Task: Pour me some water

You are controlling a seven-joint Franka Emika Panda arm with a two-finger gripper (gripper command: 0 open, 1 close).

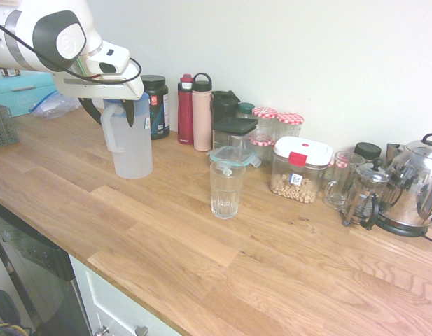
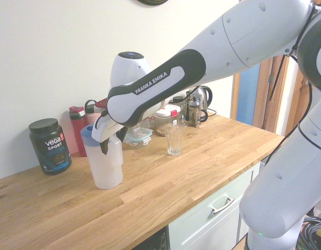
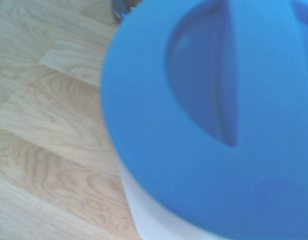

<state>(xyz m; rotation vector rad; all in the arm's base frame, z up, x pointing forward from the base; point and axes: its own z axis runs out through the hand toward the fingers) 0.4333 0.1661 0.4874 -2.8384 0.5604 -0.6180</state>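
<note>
We see the gripper (image 1: 122,110) hanging over the top of the jug (image 1: 131,143), pointed steeply down, fingers spread wide with the jug's handle between them. One dark finger (image 2: 104,146) hangs beside the jug's upper wall in the second exterior view; we can't tell if it touches. The other side is hidden by the hand.

The jug stands upright on the wooden counter (image 1: 201,259), toward its left end in the first exterior view, about mid-depth. Frosted white body, blue lid (image 3: 208,115), handle (image 1: 108,129) facing left. The water in it is not clearly visible through the frosted wall; we can't read a level. In the wrist view the lid fills most of the picture, blurred, with wood grain beside it.

The drinking glass (image 1: 226,189) stands upright to the right of the jug, well apart from it, on open counter.

Along the far wall: black protein tub (image 1: 157,105) just behind the jug, red bottle (image 1: 185,110), pink bottle (image 1: 202,113), dark-lidded containers, two jars with red checked lids (image 1: 279,124), a white-lidded box of nuts (image 1: 298,169), a glass mug (image 1: 337,183), a coffee press (image 1: 365,196) and a steel kettle (image 1: 414,185) at the far right.
</note>
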